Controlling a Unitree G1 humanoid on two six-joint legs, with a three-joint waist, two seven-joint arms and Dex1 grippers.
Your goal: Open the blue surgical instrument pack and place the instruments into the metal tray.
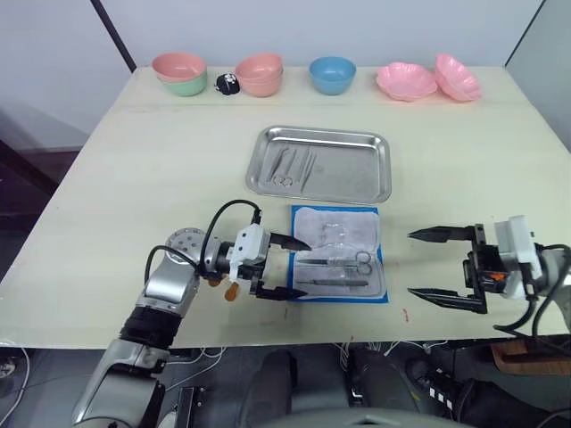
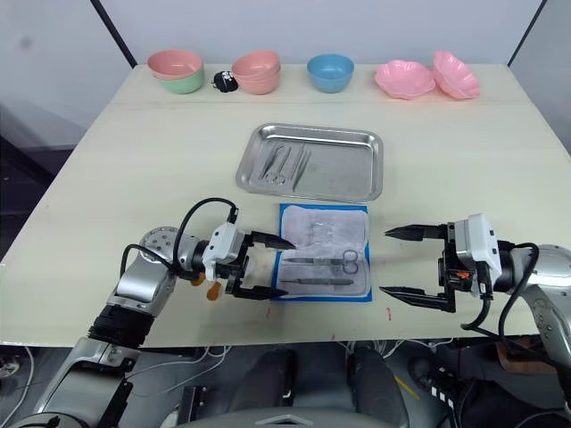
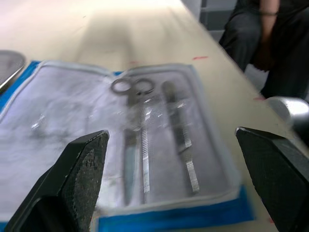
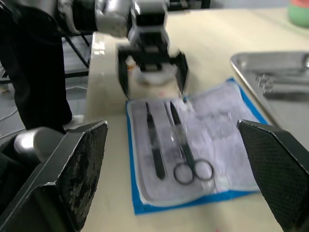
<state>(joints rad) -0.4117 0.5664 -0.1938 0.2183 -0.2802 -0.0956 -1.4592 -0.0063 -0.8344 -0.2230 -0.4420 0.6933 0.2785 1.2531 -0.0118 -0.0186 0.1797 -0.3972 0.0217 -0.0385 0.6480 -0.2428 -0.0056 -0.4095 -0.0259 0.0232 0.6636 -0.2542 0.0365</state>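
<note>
Scissors (image 1: 343, 259) lay flat on the opened pack (image 1: 339, 253), so the left gripper (image 1: 284, 266), wide open and empty like the right gripper (image 1: 443, 265), risked snagging lining.

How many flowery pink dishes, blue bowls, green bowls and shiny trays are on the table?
flowery pink dishes: 2
blue bowl: 1
green bowl: 1
metal tray: 1
Total: 5

Head pair up high, wrist cams down low

The whole table (image 1: 134, 178) is seen from above; the opened pack (image 3: 145, 145) is faced close-up from opposite sides.
</note>
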